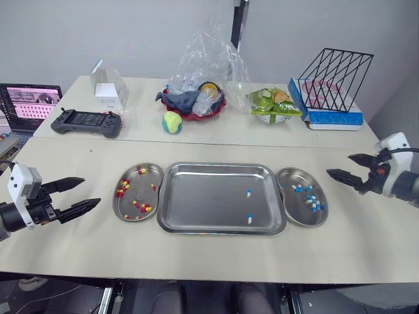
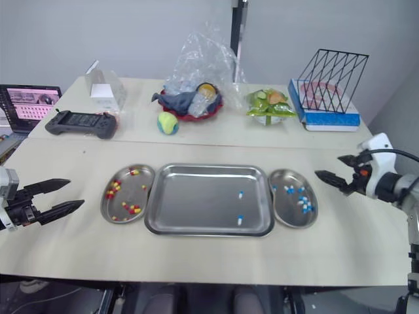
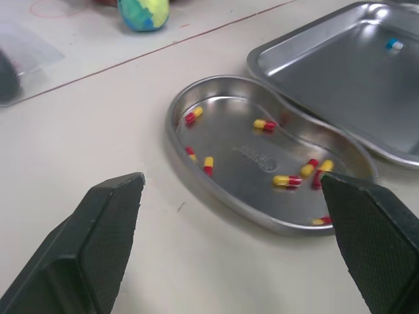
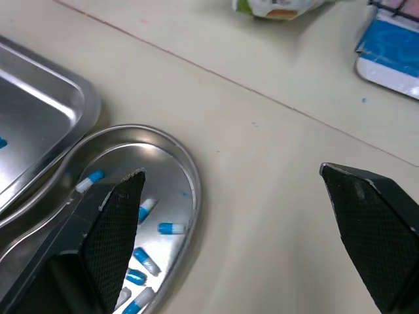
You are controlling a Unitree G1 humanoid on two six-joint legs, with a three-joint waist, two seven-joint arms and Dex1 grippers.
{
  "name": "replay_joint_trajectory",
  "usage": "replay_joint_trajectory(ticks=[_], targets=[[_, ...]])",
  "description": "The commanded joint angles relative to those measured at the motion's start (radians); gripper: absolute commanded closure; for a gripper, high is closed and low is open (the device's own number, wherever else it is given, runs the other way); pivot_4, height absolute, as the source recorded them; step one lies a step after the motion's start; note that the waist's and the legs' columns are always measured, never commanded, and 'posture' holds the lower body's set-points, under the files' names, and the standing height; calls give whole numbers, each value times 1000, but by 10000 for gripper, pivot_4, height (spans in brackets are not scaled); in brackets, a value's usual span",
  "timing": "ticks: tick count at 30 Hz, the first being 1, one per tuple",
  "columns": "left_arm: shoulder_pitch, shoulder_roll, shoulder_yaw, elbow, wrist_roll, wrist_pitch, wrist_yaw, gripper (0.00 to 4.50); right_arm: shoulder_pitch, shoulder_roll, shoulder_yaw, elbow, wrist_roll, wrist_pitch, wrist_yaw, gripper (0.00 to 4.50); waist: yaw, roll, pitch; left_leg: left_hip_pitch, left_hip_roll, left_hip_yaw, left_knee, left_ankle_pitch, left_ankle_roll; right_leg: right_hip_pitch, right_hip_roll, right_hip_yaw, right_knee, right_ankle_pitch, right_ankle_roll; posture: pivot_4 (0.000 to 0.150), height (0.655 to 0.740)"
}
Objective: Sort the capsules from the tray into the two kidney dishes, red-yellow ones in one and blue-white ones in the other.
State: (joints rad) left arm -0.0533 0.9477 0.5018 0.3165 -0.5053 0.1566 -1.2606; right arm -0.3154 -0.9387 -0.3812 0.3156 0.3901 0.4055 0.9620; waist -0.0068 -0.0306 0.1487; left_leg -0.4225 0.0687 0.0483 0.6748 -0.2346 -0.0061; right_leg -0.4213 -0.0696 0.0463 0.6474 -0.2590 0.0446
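A steel tray (image 1: 196,196) lies at the table's front middle with two blue-white capsules (image 1: 249,193) (image 1: 249,219) on its right side. The left kidney dish (image 1: 152,173) holds several red-yellow capsules (image 3: 288,180). The right kidney dish (image 1: 302,218) holds several blue-white capsules (image 4: 171,228). My left gripper (image 1: 77,194) hovers open to the left of the left dish, holding nothing. My right gripper (image 1: 345,167) hovers open to the right of the right dish, also holding nothing.
On the far table stand a game controller (image 1: 87,122), a small clear box (image 1: 109,89), a red bowl with cloth and plastic bag (image 1: 196,98), a small ball (image 1: 172,122), a green snack bag (image 1: 275,104) and a black wire rack on a blue box (image 1: 334,91). A laptop (image 1: 29,101) sits far left.
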Motion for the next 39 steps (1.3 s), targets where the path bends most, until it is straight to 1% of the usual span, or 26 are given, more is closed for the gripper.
replay_joint_trajectory(ticks=[1,4,8,18,20,24,27,30,32,34,36,39], targets=[[1,7,47,21,10,-51,21,0,21,-1,-87,68,17,-95,2,165,0,0,0,0,0,0,0,0,0,0,0,0,0,0,0,1500,7334],[-5,1,48,32,9,-67,33,0,30,8,-91,89,16,-131,-2,165,-4,0,0,1,0,1,0,0,0,0,0,1,1,0,0,1500,7334],[-13,2,43,47,7,-72,40,0,41,22,-93,70,28,-148,5,165,-6,0,0,1,0,0,0,0,0,0,1,1,1,0,0,1500,7334],[-24,5,33,30,6,-63,41,0,32,11,-84,55,43,-133,14,165,-4,0,0,1,0,1,0,0,0,1,0,1,1,0,0,1500,7334],[-21,4,33,21,1,-52,39,0,29,9,-74,34,48,-121,28,165,-4,0,0,1,0,1,0,0,0,1,0,1,1,0,0,1500,7334],[-10,2,30,-18,-10,-18,39,0,23,13,-22,-104,86,-59,97,165,-6,0,0,1,0,1,0,0,0,0,1,1,1,0,0,1500,7334],[0,-5,33,-80,-24,6,43,0,-22,35,48,-194,109,-11,123,165,-8,0,0,1,1,1,0,0,0,0,1,1,1,0,0,1500,7334],[12,-10,37,-121,-36,27,45,0,-50,52,82,-225,115,10,131,165,-6,0,0,1,1,1,0,0,0,0,1,2,1,0,0,1500,7334],[22,-16,40,-160,-46,47,48,0,-71,66,132,-263,127,30,154,165,-3,0,0,1,1,1,0,0,0,0,1,2,1,0,0,1500,7334],[47,-24,45,-214,-61,67,51,0,-112,105,248,-351,127,55,192,165,-3,0,0,1,1,1,0,0,0,0,0,1,1,0,0,1500,7334],[73,-34,52,-264,-76,87,59,0,-147,131,387,-417,62,22,241,165,-7,0,0,1,1,1,0,0,0,0,1,1,1,0,0,1500,7334],[79,-51,55,-291,-73,88,82,0,-169,131,476,-436,9,-12,289,165,-4,0,0,1,2,0,0,0,0,-1,3,1,2,0,0,1500,7334]])
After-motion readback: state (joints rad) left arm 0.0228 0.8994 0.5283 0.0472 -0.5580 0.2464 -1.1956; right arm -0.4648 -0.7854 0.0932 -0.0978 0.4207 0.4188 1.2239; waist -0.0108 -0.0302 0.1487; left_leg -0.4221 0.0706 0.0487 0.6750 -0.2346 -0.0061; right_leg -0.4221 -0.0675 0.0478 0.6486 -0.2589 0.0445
